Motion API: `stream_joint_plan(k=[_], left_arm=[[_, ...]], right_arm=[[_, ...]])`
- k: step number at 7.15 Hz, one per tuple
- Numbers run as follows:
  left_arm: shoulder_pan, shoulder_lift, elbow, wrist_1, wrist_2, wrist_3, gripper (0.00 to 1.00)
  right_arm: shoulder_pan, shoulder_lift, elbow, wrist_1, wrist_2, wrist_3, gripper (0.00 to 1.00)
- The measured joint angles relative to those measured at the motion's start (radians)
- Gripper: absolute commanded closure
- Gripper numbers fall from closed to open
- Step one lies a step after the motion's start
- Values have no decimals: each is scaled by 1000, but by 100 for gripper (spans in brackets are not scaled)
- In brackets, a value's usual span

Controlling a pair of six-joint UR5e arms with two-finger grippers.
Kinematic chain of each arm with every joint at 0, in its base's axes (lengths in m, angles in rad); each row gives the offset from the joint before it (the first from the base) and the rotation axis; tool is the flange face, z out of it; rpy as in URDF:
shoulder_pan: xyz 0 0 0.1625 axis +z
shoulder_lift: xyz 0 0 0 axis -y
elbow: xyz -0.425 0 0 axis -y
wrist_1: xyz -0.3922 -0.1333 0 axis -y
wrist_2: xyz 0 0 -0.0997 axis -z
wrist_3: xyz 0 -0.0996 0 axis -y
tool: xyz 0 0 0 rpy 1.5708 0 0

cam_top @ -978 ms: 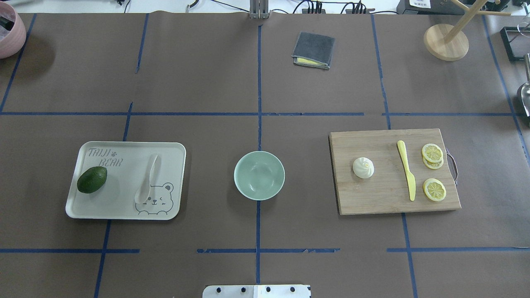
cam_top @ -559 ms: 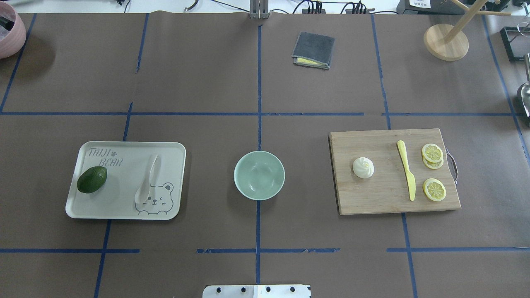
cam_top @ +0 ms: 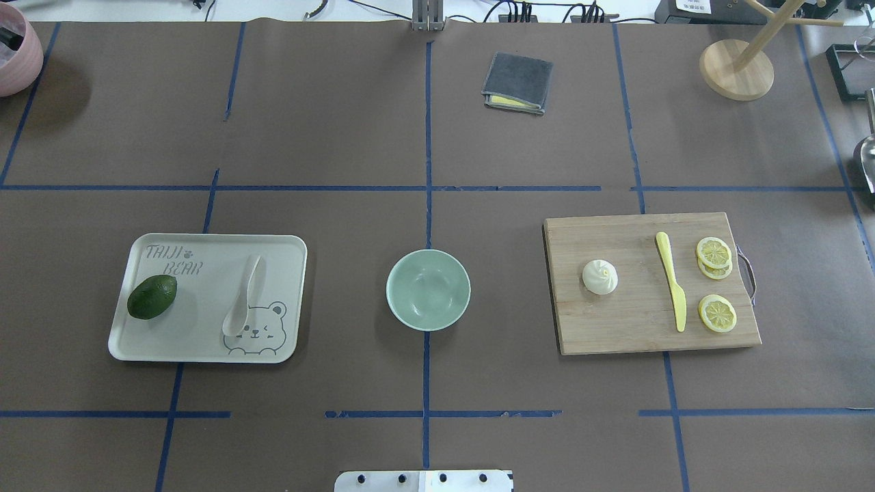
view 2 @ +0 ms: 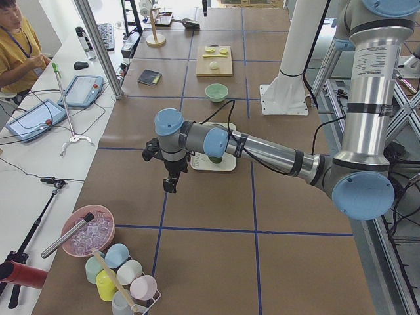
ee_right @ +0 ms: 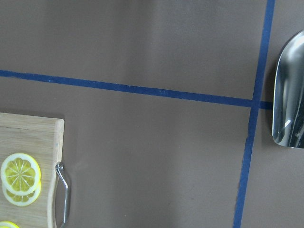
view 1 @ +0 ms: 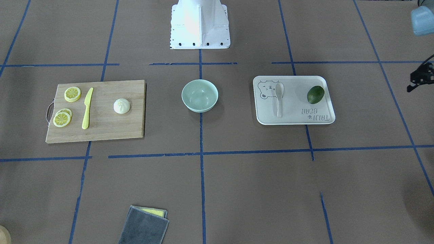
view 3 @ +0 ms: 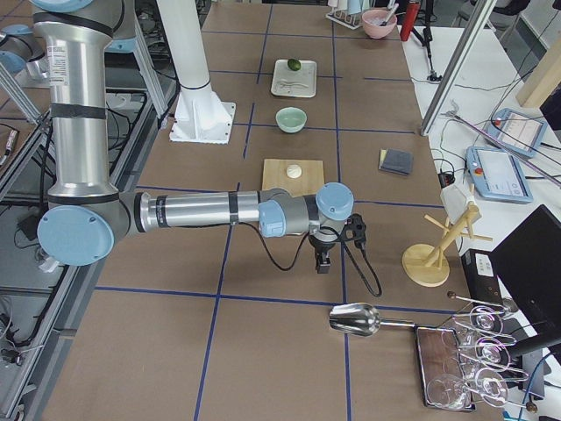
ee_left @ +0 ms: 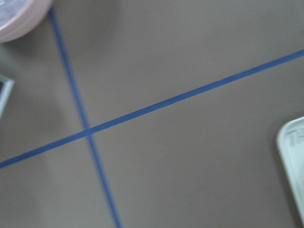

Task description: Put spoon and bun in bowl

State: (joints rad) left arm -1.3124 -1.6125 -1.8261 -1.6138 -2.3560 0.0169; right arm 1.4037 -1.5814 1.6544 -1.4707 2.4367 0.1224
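The pale spoon (cam_top: pixel 244 297) lies on the white bear-print tray (cam_top: pixel 205 342) at the left, scoop toward the robot; it also shows in the front view (view 1: pixel 279 98). The white pleated bun (cam_top: pixel 599 277) sits on the wooden cutting board (cam_top: pixel 629 328) at the right. The mint-green bowl (cam_top: pixel 428 289) stands empty in the middle between them. My left gripper (view 2: pixel 172 185) hangs over the table beyond the tray's outer end. My right gripper (view 3: pixel 323 263) hangs beyond the board's outer end. Both are outside the overhead view, and I cannot tell whether they are open or shut.
An avocado (cam_top: pixel 152 296) shares the tray. A yellow knife (cam_top: pixel 671 280) and lemon slices (cam_top: pixel 716 313) lie on the board. A grey cloth (cam_top: pixel 517 82), a wooden stand (cam_top: pixel 736 68), a pink bowl (cam_top: pixel 17 51) and a metal scoop (ee_right: pixel 289 95) sit at the table's edges.
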Motion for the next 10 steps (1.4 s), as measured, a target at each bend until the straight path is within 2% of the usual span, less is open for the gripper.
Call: stream_joint_plan(k=[2, 3, 6, 8, 9, 10], left_arm=[[178, -18, -20, -215, -31, -248, 0], [273, -57, -18, -285, -11, -410, 0], [509, -203, 39, -311, 170, -785, 0], [595, -239, 93, -307, 207, -905, 2], [620, -244, 112, -305, 225, -925, 13], [634, -247, 126, -303, 246, -934, 32]], right_arm=[[0, 0, 1, 1, 1, -1, 0], [-1, 0, 1, 6, 1, -1, 0], [-14, 0, -10, 51, 0, -7, 0], [-30, -1, -12, 66, -1, -12, 0], [-37, 0, -12, 68, -2, -13, 0], [-42, 0, -12, 68, -2, -14, 0]])
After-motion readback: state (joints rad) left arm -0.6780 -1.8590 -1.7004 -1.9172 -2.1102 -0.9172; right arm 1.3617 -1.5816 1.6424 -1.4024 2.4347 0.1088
